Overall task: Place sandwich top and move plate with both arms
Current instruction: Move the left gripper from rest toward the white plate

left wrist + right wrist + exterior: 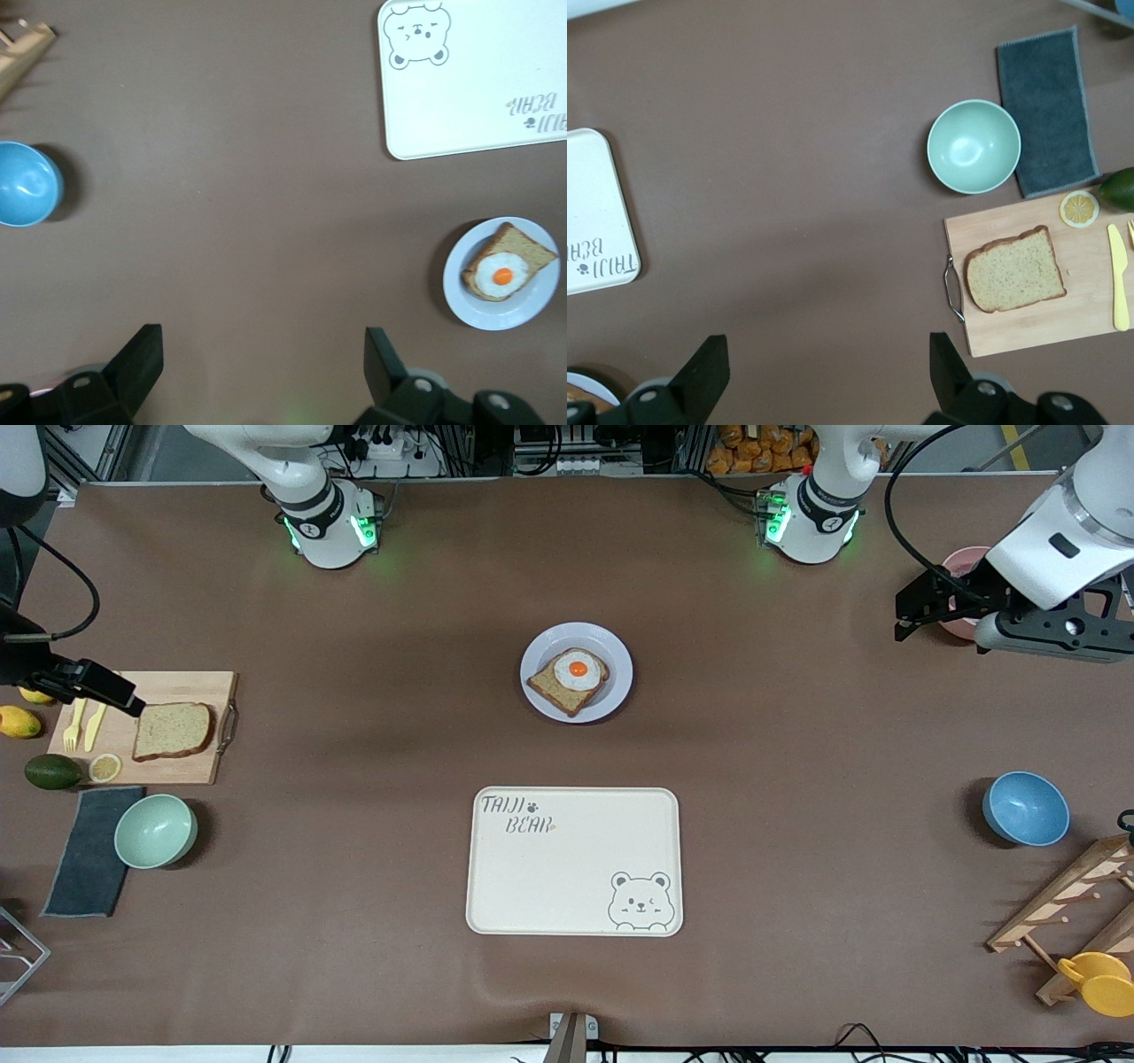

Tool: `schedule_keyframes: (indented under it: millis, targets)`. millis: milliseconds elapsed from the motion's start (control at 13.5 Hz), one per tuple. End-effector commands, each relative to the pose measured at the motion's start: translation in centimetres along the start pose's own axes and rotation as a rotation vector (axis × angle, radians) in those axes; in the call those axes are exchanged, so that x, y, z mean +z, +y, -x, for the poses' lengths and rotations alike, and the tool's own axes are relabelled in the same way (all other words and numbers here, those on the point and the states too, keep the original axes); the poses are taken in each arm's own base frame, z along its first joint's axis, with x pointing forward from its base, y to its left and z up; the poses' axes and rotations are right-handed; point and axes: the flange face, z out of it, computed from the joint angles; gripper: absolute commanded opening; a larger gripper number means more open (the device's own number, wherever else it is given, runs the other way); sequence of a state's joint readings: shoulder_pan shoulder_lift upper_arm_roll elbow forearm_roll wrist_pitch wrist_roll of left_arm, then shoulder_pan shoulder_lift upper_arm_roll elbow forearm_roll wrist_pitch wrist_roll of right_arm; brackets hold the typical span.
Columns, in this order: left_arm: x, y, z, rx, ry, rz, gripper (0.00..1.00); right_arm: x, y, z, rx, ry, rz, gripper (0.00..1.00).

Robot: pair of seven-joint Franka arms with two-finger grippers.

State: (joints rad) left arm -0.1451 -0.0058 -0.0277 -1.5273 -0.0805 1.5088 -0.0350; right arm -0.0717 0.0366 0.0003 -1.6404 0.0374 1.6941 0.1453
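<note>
Jaws of the left gripper [257, 354] stand wide apart and empty, up over the bench [797, 717] at the left arm's end, partly covering a pink bowl [961, 567]. The right gripper [824, 359] gapes likewise, holding nothing, over the wooden board [190, 766] where the sandwich top [173, 731] lies flat. The plate [542, 654] sits mid-bench bearing the egg-topped slice [569, 680], with the bear tray [576, 908] nearer the front camera

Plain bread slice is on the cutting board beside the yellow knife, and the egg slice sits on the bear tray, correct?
Not quite. The egg slice sits on the round plate, as the front view shows; the bear tray is bare. The plain bread slice is on the cutting board.
</note>
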Motion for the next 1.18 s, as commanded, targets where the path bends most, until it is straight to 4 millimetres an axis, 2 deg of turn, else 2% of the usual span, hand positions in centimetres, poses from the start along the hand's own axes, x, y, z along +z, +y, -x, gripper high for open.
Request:
schedule_keyframes:
  millis: [0, 148, 369, 591, 812, 960, 1107]
  targets:
    - [0.8, -1.4, 0.2, -0.037, -0.013, 0.070, 1.00, 1.7, 3.1, 0.2, 0.039, -0.039, 0.006, 1.00]
    - [1.3, -1.5, 0.1, -0.042, -0.020, 0.096, 1.00, 4.1, 5.4, 0.6, 0.074, -0.065, 0.008, 1.00]
    - [4.1, -1.1, -0.1, -0.050, -0.061, 0.145, 1.00, 6.6, 9.2, 0.7, 0.036, -0.088, 0.004, 1.00]
    - [8.6, -0.7, -0.3, -0.061, -0.122, 0.179, 1.00, 8.6, 12.1, 0.7, -0.037, -0.095, -0.004, 1.00]
    - [13.3, -0.5, -0.8, -0.072, -0.196, 0.262, 1.00, 12.0, 14.9, 1.0, -0.110, -0.100, -0.013, 1.00]
    - [16.5, 0.2, -1.7, -0.075, -0.255, 0.294, 1.00, 14.1, 17.1, 0.8, -0.095, -0.129, -0.031, 1.00]
    - [20.3, 2.1, -2.0, -0.050, -0.324, 0.314, 1.00, 16.4, 19.2, 0.6, -0.111, -0.154, -0.046, 1.00]
